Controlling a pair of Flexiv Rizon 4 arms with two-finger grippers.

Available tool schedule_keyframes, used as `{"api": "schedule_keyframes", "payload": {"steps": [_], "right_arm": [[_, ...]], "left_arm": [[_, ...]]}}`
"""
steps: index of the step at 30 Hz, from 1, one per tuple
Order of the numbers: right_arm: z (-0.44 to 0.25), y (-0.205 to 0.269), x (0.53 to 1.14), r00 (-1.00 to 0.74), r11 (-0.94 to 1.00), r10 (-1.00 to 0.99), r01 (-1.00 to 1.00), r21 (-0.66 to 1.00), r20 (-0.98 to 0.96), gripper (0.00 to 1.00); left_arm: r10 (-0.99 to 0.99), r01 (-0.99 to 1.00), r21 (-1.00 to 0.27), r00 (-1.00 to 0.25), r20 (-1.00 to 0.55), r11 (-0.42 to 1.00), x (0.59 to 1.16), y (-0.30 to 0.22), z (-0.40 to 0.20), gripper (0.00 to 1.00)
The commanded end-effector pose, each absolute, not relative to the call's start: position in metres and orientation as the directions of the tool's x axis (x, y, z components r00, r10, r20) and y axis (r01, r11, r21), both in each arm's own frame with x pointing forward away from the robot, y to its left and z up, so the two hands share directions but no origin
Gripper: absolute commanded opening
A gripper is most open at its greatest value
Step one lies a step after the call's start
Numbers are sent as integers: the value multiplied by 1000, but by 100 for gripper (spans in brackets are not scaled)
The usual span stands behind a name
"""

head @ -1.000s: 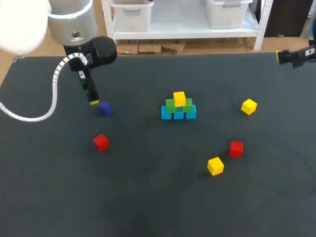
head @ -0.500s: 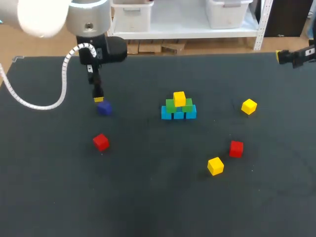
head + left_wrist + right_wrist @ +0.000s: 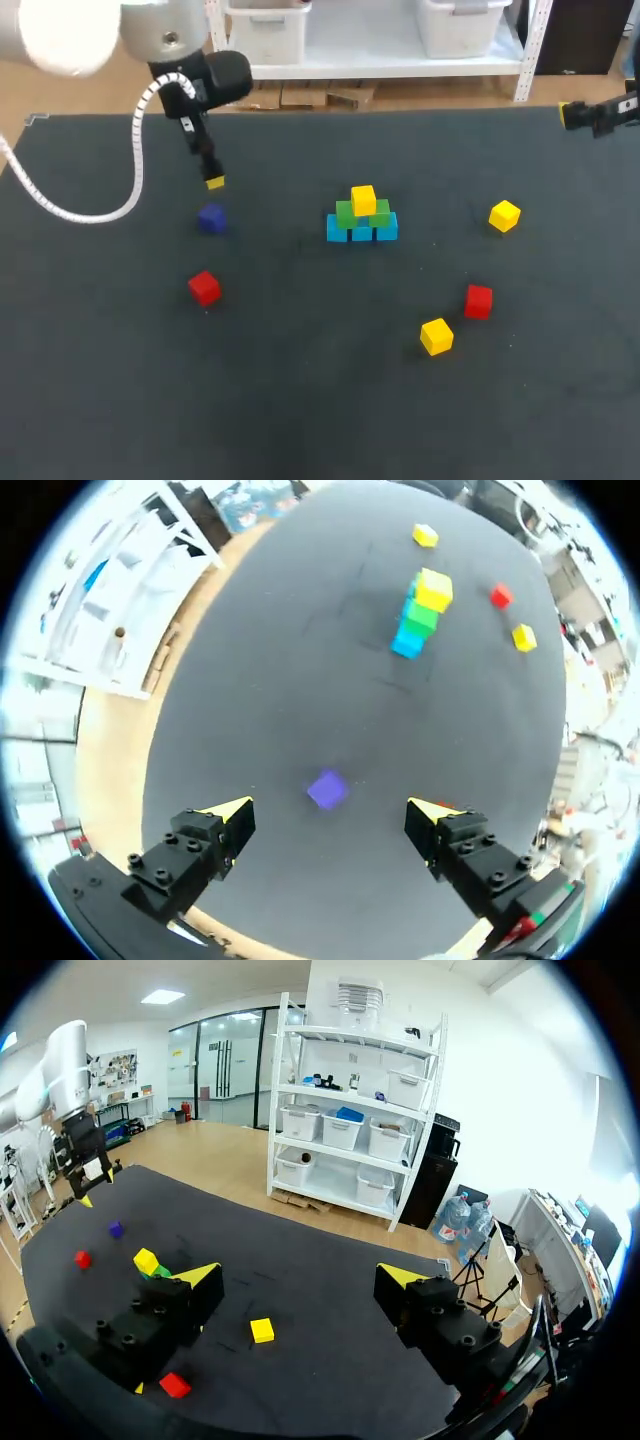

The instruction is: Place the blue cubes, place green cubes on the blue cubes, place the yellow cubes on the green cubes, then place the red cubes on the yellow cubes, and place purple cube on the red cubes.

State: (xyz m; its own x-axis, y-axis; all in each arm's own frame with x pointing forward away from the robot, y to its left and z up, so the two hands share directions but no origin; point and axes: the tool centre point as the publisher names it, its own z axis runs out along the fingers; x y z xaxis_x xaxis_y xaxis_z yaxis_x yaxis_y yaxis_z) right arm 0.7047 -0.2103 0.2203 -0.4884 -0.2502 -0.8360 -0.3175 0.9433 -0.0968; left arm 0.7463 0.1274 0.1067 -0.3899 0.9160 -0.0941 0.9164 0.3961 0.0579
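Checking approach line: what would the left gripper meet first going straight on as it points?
Likely the purple cube, lying ahead between the open fingers of the left gripper; depth is unclear.

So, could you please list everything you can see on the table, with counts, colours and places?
blue cubes: three, blue, a row mid-table, the stack's base.
green cubes: two, green, on the blue cubes.
yellow cubes: three, yellow; one atop the green cubes, one loose right of the stack, one nearer the robot.
red cubes: two, red, both loose; one at the left, one at the right.
purple cube: one, purple, loose, left of the stack.
table: one, black.
left claw: yellow-tipped, open, above the purple cube, not touching it.
right claw: yellow-tipped, open, empty, at the table's far right edge.
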Motion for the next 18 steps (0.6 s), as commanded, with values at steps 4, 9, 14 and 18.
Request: {"api": "schedule_keyframes", "payload": {"steps": [4, 9, 14, 18], "right_arm": [[216, -211, 706, -454, 942, -240, -322, -93, -858, 100], [216, -211, 706, -454, 942, -240, -322, -93, -858, 100], [216, -211, 706, -454, 942, -240, -322, -93, -858, 100], [216, -211, 706, -454, 942, -240, -322, -93, -858, 100]], "left_arm": [[807, 843, 146, -424, -412, 518, 724, 139, 109, 100], [759, 804, 178, -426, -492, 567, 713, 142, 115, 100], [718, 764, 185, -453, -528, 618, 711, 155, 115, 100], [702, 733, 206, -469, -536, 648, 716, 168, 117, 100]]}}
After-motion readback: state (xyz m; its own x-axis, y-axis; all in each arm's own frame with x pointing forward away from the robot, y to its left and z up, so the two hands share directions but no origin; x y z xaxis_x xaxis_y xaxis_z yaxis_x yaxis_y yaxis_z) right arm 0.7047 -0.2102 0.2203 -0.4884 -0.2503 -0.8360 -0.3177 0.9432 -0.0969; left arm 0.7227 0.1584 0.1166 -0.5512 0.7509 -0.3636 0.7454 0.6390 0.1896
